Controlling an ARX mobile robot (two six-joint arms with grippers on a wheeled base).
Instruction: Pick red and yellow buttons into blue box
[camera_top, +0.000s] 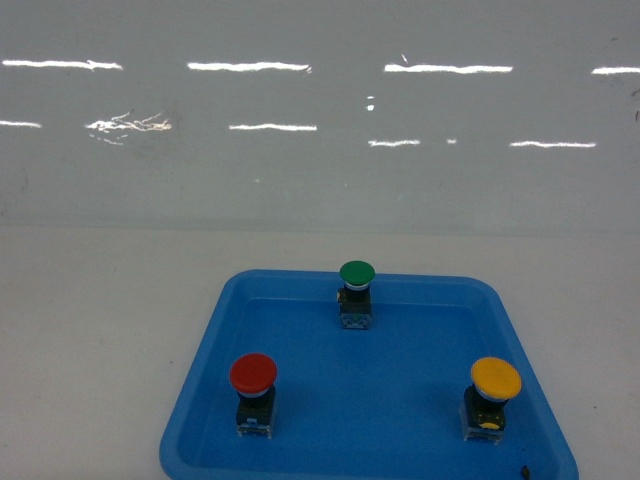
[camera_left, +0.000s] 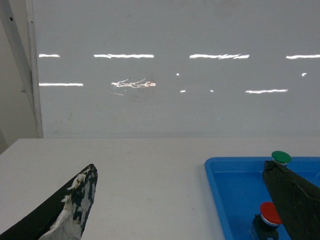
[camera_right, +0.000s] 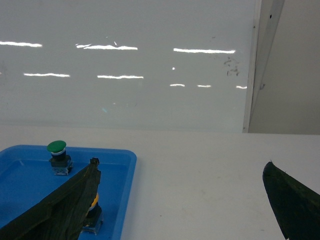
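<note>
The red button (camera_top: 253, 375) stands at the front left of a shallow blue tray (camera_top: 215, 310), and the yellow button (camera_top: 495, 378) at its front right. Neither gripper shows in the head view. In the left wrist view my left gripper (camera_left: 179, 165) is open over bare table left of the tray (camera_left: 220, 170); its right finger (camera_left: 295, 195) partly covers the red button (camera_left: 270, 213). My right gripper (camera_right: 181, 162) is open over the table right of the tray (camera_right: 127, 170), its left finger (camera_right: 65, 205) hiding most of the yellow button (camera_right: 93, 201). The blue box is in view.
A green-capped button (camera_top: 356, 272) stands at the back middle of the tray, also seen as green button (camera_left: 281, 157) and green button (camera_right: 56, 147). A glossy white wall (camera_top: 320, 120) rises behind the white table (camera_top: 90, 330). A vertical frame post (camera_right: 260, 65) stands at the far right.
</note>
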